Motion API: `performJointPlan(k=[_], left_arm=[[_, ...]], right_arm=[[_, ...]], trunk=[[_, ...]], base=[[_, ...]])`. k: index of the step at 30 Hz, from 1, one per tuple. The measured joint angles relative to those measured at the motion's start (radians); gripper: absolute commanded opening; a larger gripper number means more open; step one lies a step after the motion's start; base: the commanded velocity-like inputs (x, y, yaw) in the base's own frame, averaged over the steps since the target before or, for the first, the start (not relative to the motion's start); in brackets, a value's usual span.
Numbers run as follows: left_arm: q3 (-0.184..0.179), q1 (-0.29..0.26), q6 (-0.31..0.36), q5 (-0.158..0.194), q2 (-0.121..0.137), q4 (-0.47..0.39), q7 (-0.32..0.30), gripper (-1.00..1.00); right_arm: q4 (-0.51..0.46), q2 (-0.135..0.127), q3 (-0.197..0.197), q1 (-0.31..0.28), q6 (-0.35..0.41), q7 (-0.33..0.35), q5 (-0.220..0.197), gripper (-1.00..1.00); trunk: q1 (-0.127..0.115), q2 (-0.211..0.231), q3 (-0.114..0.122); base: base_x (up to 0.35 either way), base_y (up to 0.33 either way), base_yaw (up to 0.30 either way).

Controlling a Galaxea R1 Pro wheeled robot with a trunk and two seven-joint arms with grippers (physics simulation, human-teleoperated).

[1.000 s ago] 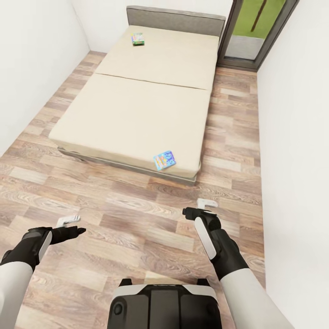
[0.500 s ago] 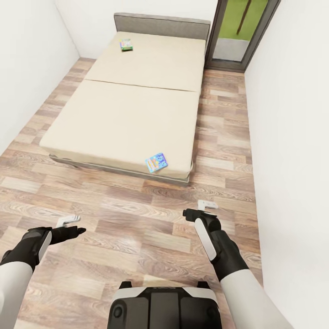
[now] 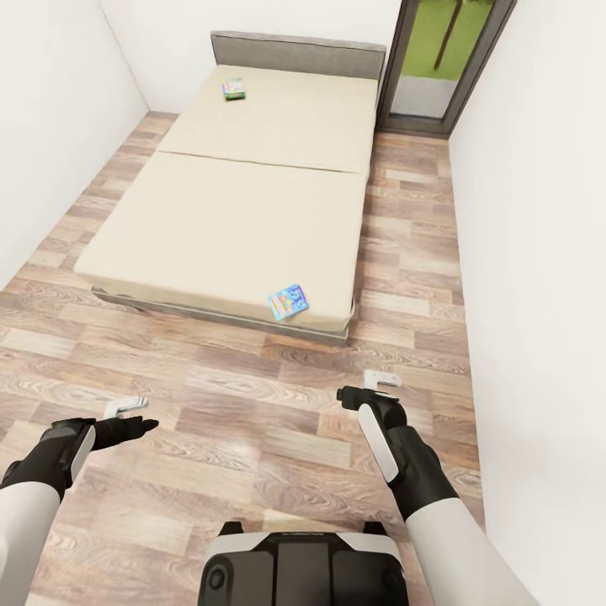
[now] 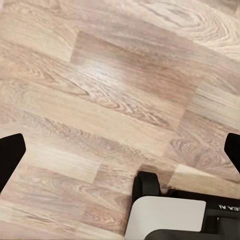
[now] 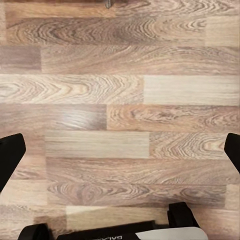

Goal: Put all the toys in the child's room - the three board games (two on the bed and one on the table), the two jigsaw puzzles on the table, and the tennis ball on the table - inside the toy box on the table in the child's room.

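The bed with its beige mattress lies ahead in the head view. One board game, pale blue with orange print, rests near the mattress's near right corner. A second board game, green and yellow, lies far off by the grey headboard. My left gripper hangs open over the wooden floor at the lower left. My right gripper is open too, over the floor just short of the bed's corner. Both wrist views look down on bare floorboards, with dark fingertips wide apart at the edges. The table and toy box are out of view.
White walls close in on the left and right. A glass door with a dark frame stands beyond the bed at the right. A strip of wooden floor runs between bed and right wall. My base shows at the bottom.
The whole head view has shifted right and slightly forward, so the bed sits more to the left in the picture. Both grippers keep their pose.
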Motion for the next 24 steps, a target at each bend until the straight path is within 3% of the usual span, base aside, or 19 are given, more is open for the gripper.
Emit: performJointPlan(k=[24], left_arm=[[0.0,0.0,0.0,0.0,0.0,0.0,0.001,1.0]], right_arm=[[0.014,0.0,-0.001,0.0,0.0,0.001,-0.003,1.0]], trunk=[[0.0,0.0,0.039]], base=[[0.0,0.0,-0.019]])
